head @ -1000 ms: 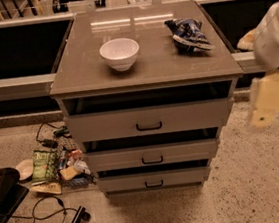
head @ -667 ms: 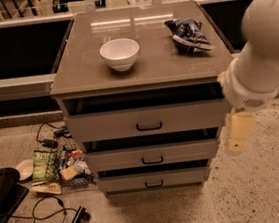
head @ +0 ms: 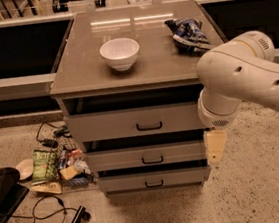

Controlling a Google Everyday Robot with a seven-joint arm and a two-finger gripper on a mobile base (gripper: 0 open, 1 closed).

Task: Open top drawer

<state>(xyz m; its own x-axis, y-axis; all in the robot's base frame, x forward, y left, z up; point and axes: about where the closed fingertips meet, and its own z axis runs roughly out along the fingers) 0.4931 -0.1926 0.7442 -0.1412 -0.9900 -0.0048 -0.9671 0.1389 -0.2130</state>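
Note:
The top drawer (head: 111, 125) is the tallest grey front of three, just under the cabinet's top, with a small black bar handle (head: 149, 127) at its centre. A dark gap shows above its front. Two shallower drawers (head: 120, 159) sit below it. My gripper (head: 215, 146) hangs from the white arm (head: 241, 79) in front of the cabinet's right edge, level with the middle drawer. It is well to the right of the top drawer's handle and lower than it, and touches nothing I can see.
A white bowl (head: 120, 53) and a blue snack bag (head: 187, 32) lie on the cabinet top (head: 89, 69). Packets and cables (head: 55, 166) litter the floor at the left, by a black chair base (head: 21, 217). Speckled floor lies at the right.
The arm has swung in from the right edge toward the cabinet. The gripper has moved left and now hangs by the drawers' right ends. The drawers have not moved.

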